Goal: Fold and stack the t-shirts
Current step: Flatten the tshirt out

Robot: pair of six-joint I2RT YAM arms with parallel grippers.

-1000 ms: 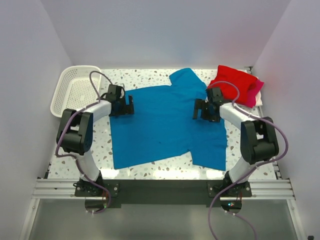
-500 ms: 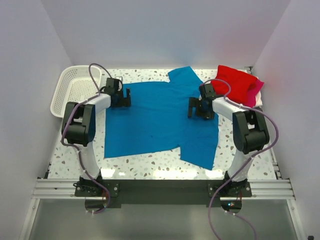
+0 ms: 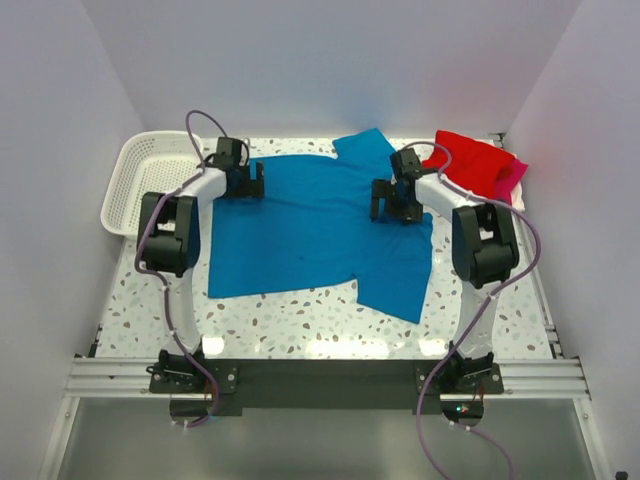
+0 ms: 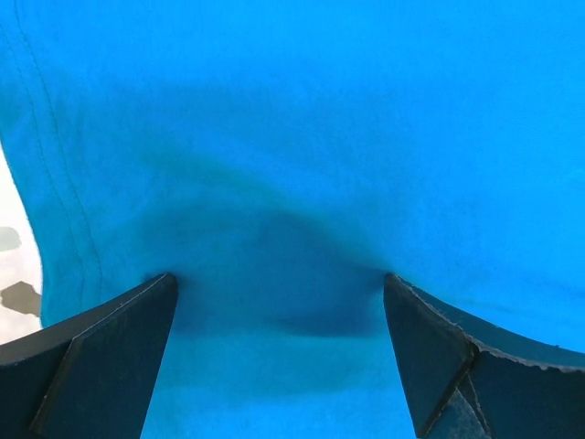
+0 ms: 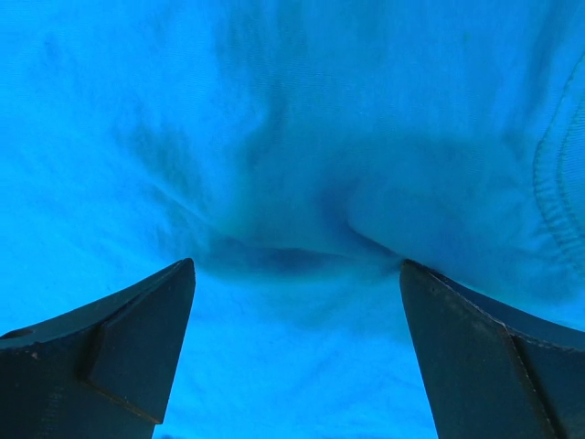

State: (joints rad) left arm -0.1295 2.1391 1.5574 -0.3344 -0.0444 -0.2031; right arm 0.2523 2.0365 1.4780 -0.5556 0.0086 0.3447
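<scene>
A bright blue t-shirt (image 3: 310, 230) lies spread flat on the speckled table (image 3: 300, 325), one sleeve pointing to the back (image 3: 362, 150). My left gripper (image 3: 250, 184) stands open with its tips pressed on the shirt's far left part; blue cloth (image 4: 292, 137) fills the left wrist view between the spread fingers (image 4: 110, 347). My right gripper (image 3: 390, 203) is open too, tips down on the shirt's far right part, with cloth (image 5: 274, 119) bunched slightly ahead of its fingers (image 5: 475, 357). A folded red t-shirt (image 3: 468, 164) rests on a magenta-pink one (image 3: 512, 181) at the back right.
A white mesh basket (image 3: 150, 178) sits at the back left corner, just left of my left arm. White walls close in the table on three sides. The arms' bases and a metal rail (image 3: 320, 378) run along the near edge.
Both open grippers have moved toward the back wall, and the blue t-shirt has slid that way with them, leaving more bare table near the front edge.
</scene>
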